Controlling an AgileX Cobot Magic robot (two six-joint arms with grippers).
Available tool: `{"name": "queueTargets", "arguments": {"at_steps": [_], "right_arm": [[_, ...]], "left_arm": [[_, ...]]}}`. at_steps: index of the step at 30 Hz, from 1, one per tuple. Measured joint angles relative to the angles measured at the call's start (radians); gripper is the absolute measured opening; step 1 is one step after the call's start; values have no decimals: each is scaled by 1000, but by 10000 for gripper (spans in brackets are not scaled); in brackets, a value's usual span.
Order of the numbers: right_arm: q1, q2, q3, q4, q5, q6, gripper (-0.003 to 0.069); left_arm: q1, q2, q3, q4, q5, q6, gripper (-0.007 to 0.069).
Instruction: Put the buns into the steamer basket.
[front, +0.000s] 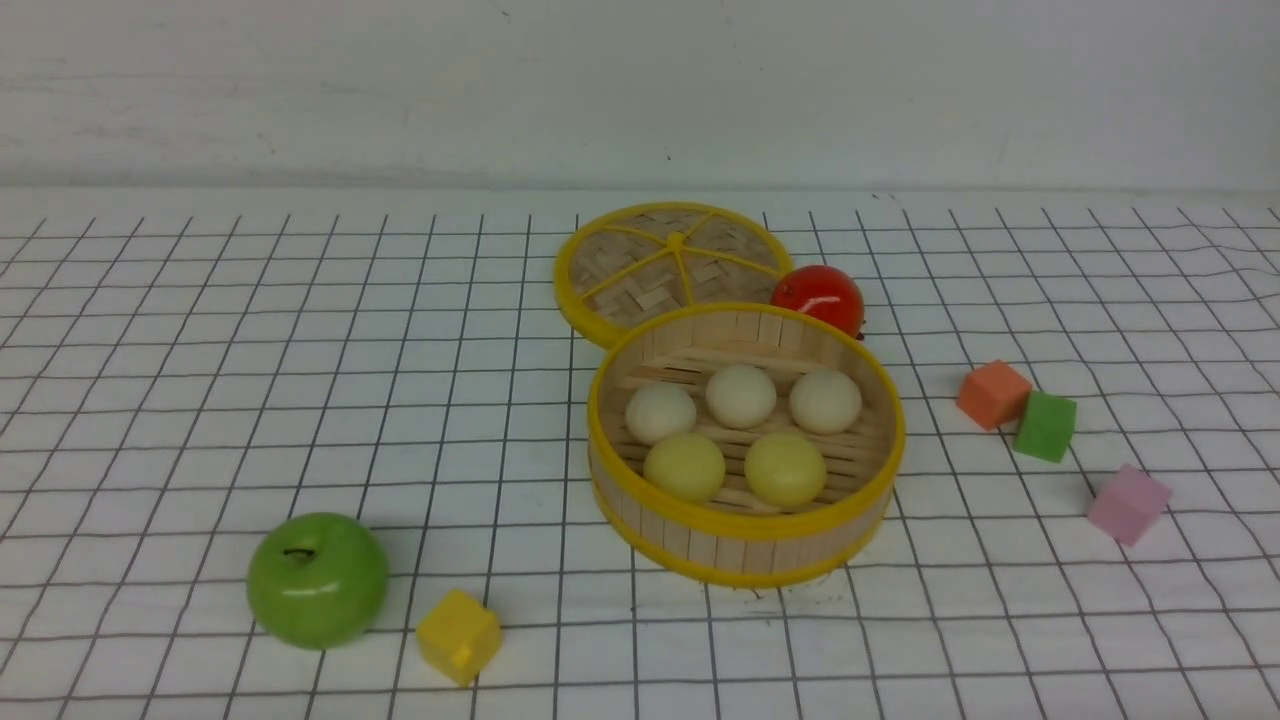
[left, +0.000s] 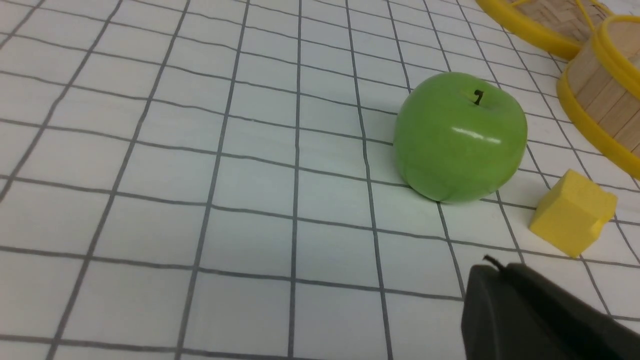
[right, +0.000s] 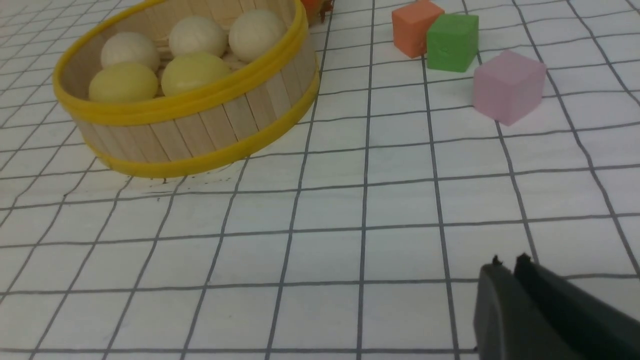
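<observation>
The steamer basket (front: 745, 535) stands at the table's middle. Inside it lie three cream-white buns (front: 740, 395) in a back row and two pale yellow buns (front: 685, 467) in front. The basket (right: 200, 127) and its buns (right: 192, 72) also show in the right wrist view; its wall (left: 605, 95) shows in the left wrist view. Neither gripper shows in the front view. My left gripper (left: 492, 267) is shut and empty, low over the table near the green apple. My right gripper (right: 507, 265) is shut and empty, over bare table to the basket's near right.
The flat woven lid (front: 672, 265) lies behind the basket, a red apple (front: 818, 297) beside it. A green apple (front: 317, 580) and a yellow cube (front: 459, 635) lie front left. Orange (front: 993, 394), green (front: 1045, 426) and pink (front: 1128, 503) cubes lie right.
</observation>
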Motion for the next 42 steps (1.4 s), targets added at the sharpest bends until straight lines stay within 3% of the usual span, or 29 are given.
{"name": "queueTargets", "arguments": {"at_steps": [42], "right_arm": [[0,0,0,0,0,0,80]], "left_arm": [[0,0,0,1,0,0,-5]]}}
